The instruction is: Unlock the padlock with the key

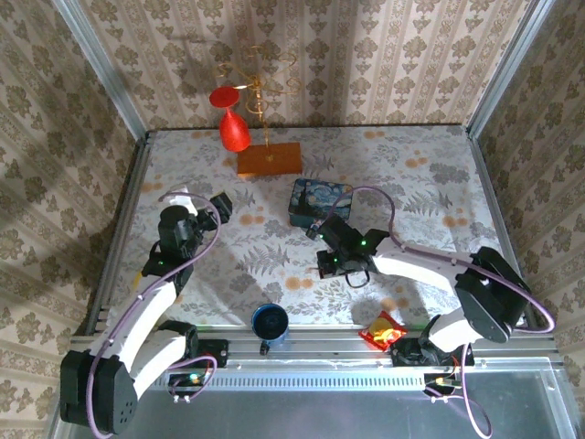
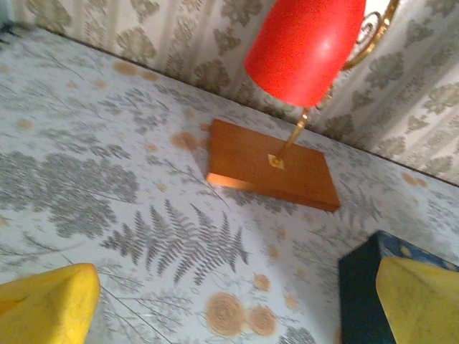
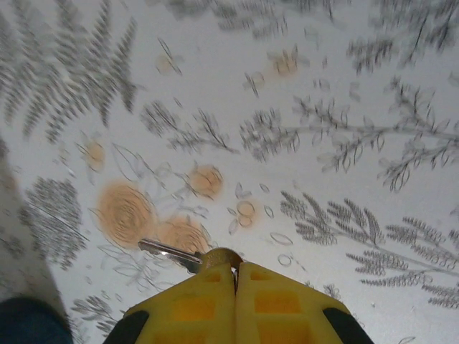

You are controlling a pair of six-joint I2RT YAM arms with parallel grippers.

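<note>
- Padlock [image 1: 251, 219]: not in sight on the flowered table [image 1: 411, 183].
- Tin: lid on, so can't see what's inside. It sits mid-table in front of the wooden lamp base [image 1: 270, 159].
- Blue cup [image 1: 270, 323]: upright at the near edge, btwn the two arm bases. Inside looks dark; can't tell if anything's in it.
- Right gripper [image 3: 235, 269]: yellow fingers [image 3: 280, 304] pressed together, pinching a key [image 3: 172, 252]. The silver blade sticks out sideways above the cloth.
- Left gripper: fingers [image 2: 50, 304] spread wide w/ nothing btwn them, hovering over the table and facing the red lamp [image 2: 305, 46] and its base.
- Red-and-yellow packet [image 1: 384, 331]: by the right arm's base.
</note>
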